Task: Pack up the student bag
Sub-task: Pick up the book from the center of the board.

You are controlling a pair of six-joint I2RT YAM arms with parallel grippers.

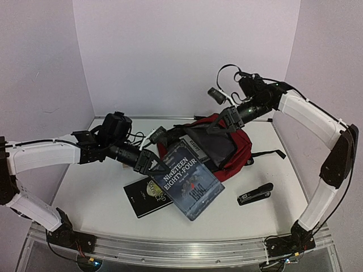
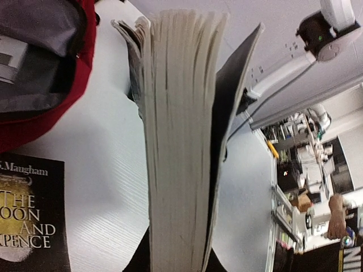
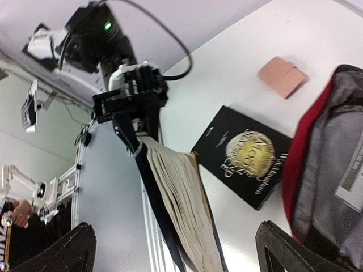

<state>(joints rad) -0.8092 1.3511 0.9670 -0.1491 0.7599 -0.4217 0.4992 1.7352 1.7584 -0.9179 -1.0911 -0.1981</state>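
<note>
The student bag (image 1: 235,148) lies on the table (image 1: 91,187) toward the far right, under the right arm, with its mouth unzipped so that the grey lining is seen. A paperback titled Nineteen Eighty-Four (image 1: 190,182) is held off the table by the left gripper (image 1: 152,165), whose jaws are clamped on one corner. In the left wrist view the page block is seen fanning loose and the covers splaying apart. The right gripper (image 1: 220,123) hovers over the bag's opening with its fingers (image 3: 286,249) spread wide and nothing between them, and no hold on the fabric can be made out.

The step in hand is judged to be the feeding of the paperback into the bag. It would be done best if a closed edge, not the fanned pages, were led in first, since loose leaves are likely to catch and fold on the red rim. The book should be tilted to match the slope of the opening and slid along the lining. The upper lip may need to be lifted or pinned by the right gripper, as soft fabric is likely to sag shut. The corner hold looks slight for such a book, so slow motion is advised — a swing could twist it free.

A black book (image 1: 142,197) lies flat near the bag's mouth, while a stapler (image 1: 255,194) and a pink pad (image 3: 282,75) rest apart on the table — these are taken to be waiting their turn
</note>
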